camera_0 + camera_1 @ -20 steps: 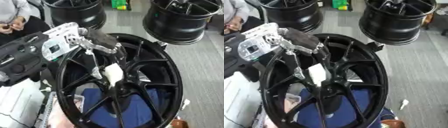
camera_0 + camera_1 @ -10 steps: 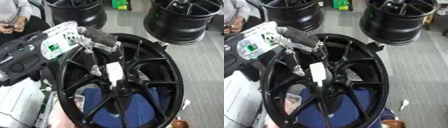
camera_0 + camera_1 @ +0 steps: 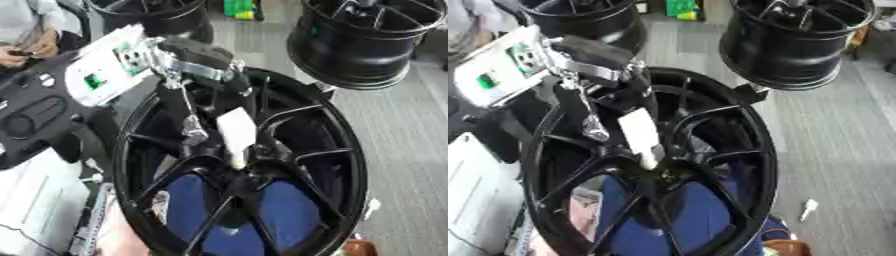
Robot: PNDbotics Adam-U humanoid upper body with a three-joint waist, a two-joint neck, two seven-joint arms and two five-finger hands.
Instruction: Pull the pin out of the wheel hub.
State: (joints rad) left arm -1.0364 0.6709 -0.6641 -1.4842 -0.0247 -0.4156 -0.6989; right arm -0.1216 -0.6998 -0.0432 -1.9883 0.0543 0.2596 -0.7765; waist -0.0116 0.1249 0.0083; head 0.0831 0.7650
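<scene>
Three wheel hubs show. The nearest wheel hub (image 3: 262,170), black with thin spokes, stands tilted and fills the middle of both views; something blue (image 3: 289,210) shows through its lower openings. Two more black rims stand behind it on the grey floor (image 3: 842,150): one rim at the far left (image 3: 149,12) and one rim at the far right (image 3: 798,40).

One pin (image 3: 236,135) is in view, a pale, whitish block with a narrower lower end. It stands nearly upright at the centre of the near wheel hub, its lower tip right at the middle where the spokes meet; whether the tip is still seated in the hole cannot be told.

One robot hand is visible, the left robot hand (image 3: 206,95). It comes in from the upper left, with a white housing carrying green parts on its forearm, and its dark fingers (image 3: 188,120) reach down among the spokes. They close around the upper part of the pin. The upper spokes and the robot hand itself hide much of the contact, so the exact finger placement cannot be made out.

On the floor to the right of the near hub lies one small white object (image 3: 808,208). An orange-brown thing (image 3: 785,247) shows at the bottom edge. At the left lies a white surface (image 3: 35,200).
</scene>
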